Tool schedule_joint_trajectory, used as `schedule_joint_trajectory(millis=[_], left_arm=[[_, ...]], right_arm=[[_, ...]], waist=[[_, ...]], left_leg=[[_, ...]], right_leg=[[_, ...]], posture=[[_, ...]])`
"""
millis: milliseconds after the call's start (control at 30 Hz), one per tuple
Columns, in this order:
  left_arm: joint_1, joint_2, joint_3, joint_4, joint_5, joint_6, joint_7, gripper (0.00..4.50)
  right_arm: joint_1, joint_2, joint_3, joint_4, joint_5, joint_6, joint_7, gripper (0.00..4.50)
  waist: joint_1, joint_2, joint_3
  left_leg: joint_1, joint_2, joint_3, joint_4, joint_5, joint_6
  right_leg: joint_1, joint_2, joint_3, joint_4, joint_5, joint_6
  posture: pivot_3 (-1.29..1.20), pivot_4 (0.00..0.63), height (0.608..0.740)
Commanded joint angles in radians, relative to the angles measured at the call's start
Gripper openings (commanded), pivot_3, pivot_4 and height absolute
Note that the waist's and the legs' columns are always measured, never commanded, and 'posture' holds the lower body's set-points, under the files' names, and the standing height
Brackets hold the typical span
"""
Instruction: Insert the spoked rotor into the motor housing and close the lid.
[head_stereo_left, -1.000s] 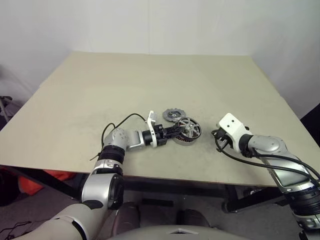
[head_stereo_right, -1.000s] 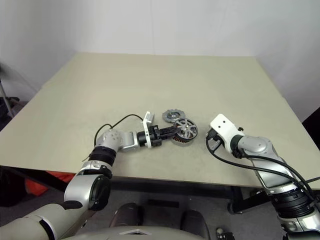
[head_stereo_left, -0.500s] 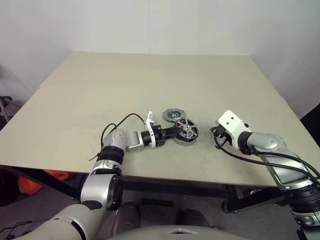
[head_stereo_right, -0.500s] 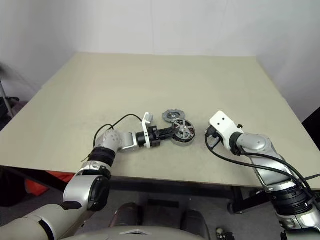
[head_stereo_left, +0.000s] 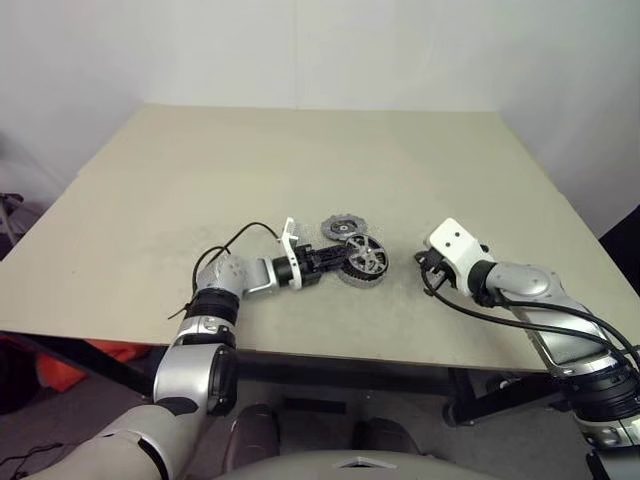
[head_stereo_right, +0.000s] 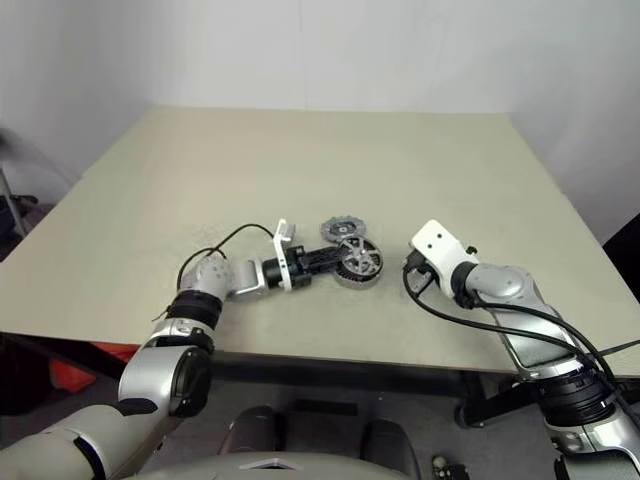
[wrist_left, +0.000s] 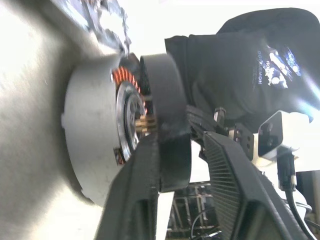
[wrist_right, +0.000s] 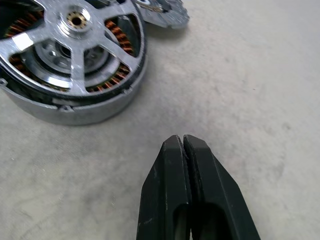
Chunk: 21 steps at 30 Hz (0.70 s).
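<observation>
Rotor (wrist_right: 75, 47) is sitting in the motor housing (wrist_right: 100, 102) near the middle of the tabletop (head_stereo_left: 300, 160), spokes up, copper windings showing through the gaps; in the left wrist view its dark rim is standing proud of the grey housing, so we are judging it not fully seated yet. We are reaching our left claw (head_stereo_left: 335, 259) in level from the left, forearm lying low along the tabletop, wrist bent toward the motor. One finger (wrist_left: 135, 200) is touching the rotor rim, the other finger (wrist_left: 230, 190) is standing off it, so the claw is partly open and not clamping anything, probably steadying or nudging the rotor. Lid (head_stereo_left: 343, 226) is lying flat just behind the housing, close at hand for closing next. Our right claw (wrist_right: 185, 190) is pinched closed and empty, angled down at bare tabletop beside the housing, elbow out to the right, likely waiting clear.
</observation>
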Motion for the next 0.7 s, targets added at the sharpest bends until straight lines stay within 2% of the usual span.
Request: schedule_joint_trajectory(millis=[33, 300, 700], left_arm=[[-0.023, 0.002, 0.014, 0.005, -0.001, -0.018, -0.002, 1.34], [-0.016, 0.023, 0.038, -0.032, -0.016, -0.027, -0.005, 1.34], [0.061, 0.105, 0.058, -0.159, -0.018, -0.060, 0.002, 1.34]], right_arm=[[-0.024, -0.005, -0.018, -0.018, -0.020, -0.011, -0.003, 0.00], [-0.068, 0.043, -0.017, -0.059, 0.009, -0.012, -0.003, 0.00], [-0.167, 0.174, 0.096, -0.012, -0.009, -0.023, 0.006, 0.00]], waist=[[0.000, 0.000, 0.000], [-0.004, 0.000, 0.000], [-0.003, 0.000, 0.000]], left_leg=[[0.000, 0.000, 0.000, 0.000, 0.000, 0.000], [0.000, 0.000, 0.000, 0.000, 0.000, 0.000], [0.000, 0.001, 0.000, 0.000, 0.001, -0.002]], right_leg=[[0.000, 0.000, 0.000, 0.000, 0.000, 0.000], [0.000, 0.000, 0.000, 0.000, 0.000, 0.000], [-0.001, 0.000, 0.000, 0.000, 0.000, 0.000]], posture=[[0.00, 0.000, 0.740], [0.00, 0.000, 0.740], [0.00, 0.000, 0.740]])
